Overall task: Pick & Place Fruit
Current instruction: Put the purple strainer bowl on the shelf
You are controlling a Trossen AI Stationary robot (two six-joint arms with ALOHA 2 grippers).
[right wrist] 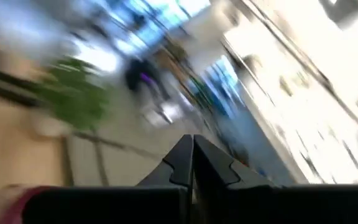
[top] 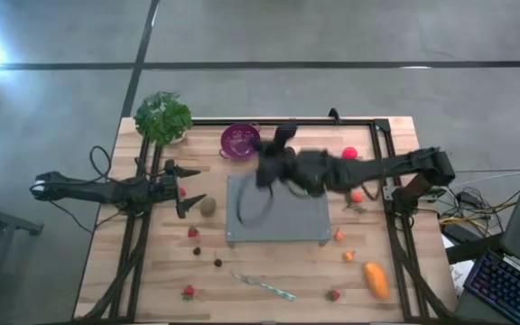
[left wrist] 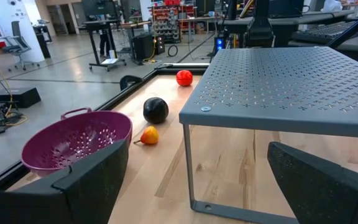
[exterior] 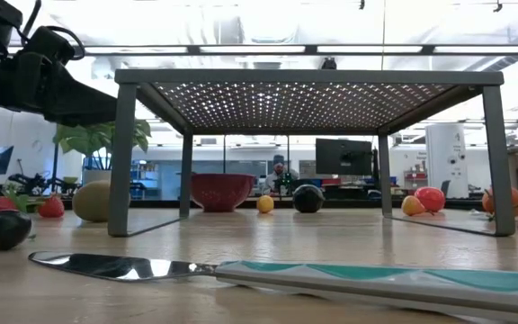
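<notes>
Toy fruit lies scattered on the wooden table: an olive kiwi (top: 208, 206), strawberries (top: 192, 232) (top: 189, 292) (top: 333, 294), a pink-red ball (top: 349, 153), an oblong orange fruit (top: 376, 280) and a dark plum (left wrist: 156, 110) beside a small orange piece (left wrist: 148, 135). My left gripper (top: 188, 187) waits open at the table's left, just left of the kiwi, with nothing between its fingers (left wrist: 98, 180). My right gripper (top: 281, 137) is shut and empty, its fingertips (right wrist: 191, 155) together. It is smeared with motion above the grey rack's far edge, next to the purple colander (top: 240, 140).
A grey perforated rack (top: 278, 212) stands on thin legs in the table's middle. A leafy plant (top: 162, 117) sits at the far left corner. A slim knife (top: 264, 287) lies near the front edge. A black rail (top: 359, 120) runs along the far side.
</notes>
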